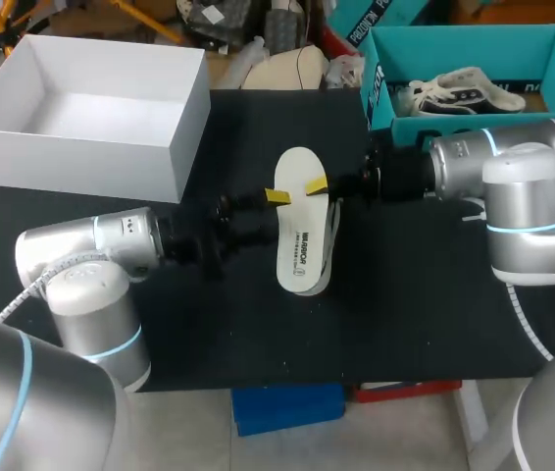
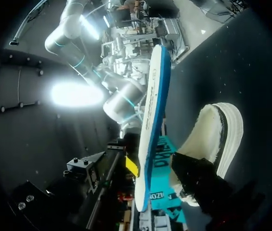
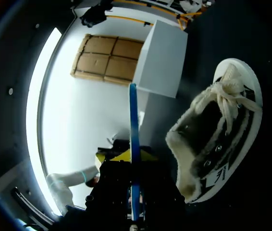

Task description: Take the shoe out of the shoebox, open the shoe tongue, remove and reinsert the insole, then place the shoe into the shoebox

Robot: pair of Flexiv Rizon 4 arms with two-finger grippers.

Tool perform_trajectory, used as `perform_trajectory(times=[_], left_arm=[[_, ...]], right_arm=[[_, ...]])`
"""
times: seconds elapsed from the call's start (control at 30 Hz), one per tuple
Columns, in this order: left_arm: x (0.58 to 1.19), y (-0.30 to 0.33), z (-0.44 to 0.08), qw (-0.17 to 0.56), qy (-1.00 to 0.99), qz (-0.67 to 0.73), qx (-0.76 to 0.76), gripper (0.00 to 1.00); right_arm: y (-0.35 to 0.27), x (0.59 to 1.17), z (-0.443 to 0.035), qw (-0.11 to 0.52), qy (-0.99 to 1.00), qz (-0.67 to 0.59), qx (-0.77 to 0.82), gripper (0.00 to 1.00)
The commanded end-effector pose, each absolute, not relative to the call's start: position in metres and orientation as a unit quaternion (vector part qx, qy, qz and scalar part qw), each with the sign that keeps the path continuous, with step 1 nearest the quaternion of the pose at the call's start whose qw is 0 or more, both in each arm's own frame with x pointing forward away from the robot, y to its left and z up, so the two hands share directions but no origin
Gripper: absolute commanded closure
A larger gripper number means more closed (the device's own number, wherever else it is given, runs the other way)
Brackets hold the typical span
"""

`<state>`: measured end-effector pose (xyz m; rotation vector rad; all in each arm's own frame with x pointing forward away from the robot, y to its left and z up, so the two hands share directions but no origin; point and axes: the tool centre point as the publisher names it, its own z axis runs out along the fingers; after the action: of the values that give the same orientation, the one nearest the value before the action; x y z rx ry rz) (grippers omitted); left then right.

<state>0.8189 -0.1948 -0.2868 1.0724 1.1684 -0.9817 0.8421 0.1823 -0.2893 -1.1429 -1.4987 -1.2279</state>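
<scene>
A white insole (image 1: pixel 299 221) with a blue underside hangs over the middle of the black table. My right gripper (image 1: pixel 317 186) is shut on its right edge; in the right wrist view the insole (image 3: pixel 133 125) stands edge-on between that gripper's (image 3: pixel 129 156) yellow tips. My left gripper (image 1: pixel 279 201) straddles the insole's left edge with its fingers wide apart, open. In the left wrist view the insole (image 2: pixel 155 96) passes between the yellow fingertip (image 2: pixel 132 166) and the dark second finger. The fleece-lined shoe (image 1: pixel 330 240) (image 2: pixel 217 134) (image 3: pixel 217 134) lies on the table just under the insole. The white shoebox (image 1: pixel 91 108) (image 3: pixel 162 60) stands open at the back left.
A teal box (image 1: pixel 474 59) at the back right holds another shoe (image 1: pixel 459 90). My right arm (image 1: pixel 513 186) stretches along the table's right side, my left arm (image 1: pixel 91 255) along the front left.
</scene>
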Motion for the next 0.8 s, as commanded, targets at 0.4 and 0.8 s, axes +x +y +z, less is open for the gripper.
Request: perform_trajectory(times=[0.4, 0.8], left_arm=[[0.827, -0.209, -0.289, 0.605, 0.491, -0.430, 0.456, 0.83], [0.830, -0.213, -0.292, 0.603, 0.483, -0.439, 0.458, 1.00]], right_arm=[[0.183, 0.843, -0.290, 0.432, -0.601, -0.493, -0.458, 1.00], [0.183, 0.843, -0.290, 0.432, -0.601, -0.493, -0.458, 1.00]])
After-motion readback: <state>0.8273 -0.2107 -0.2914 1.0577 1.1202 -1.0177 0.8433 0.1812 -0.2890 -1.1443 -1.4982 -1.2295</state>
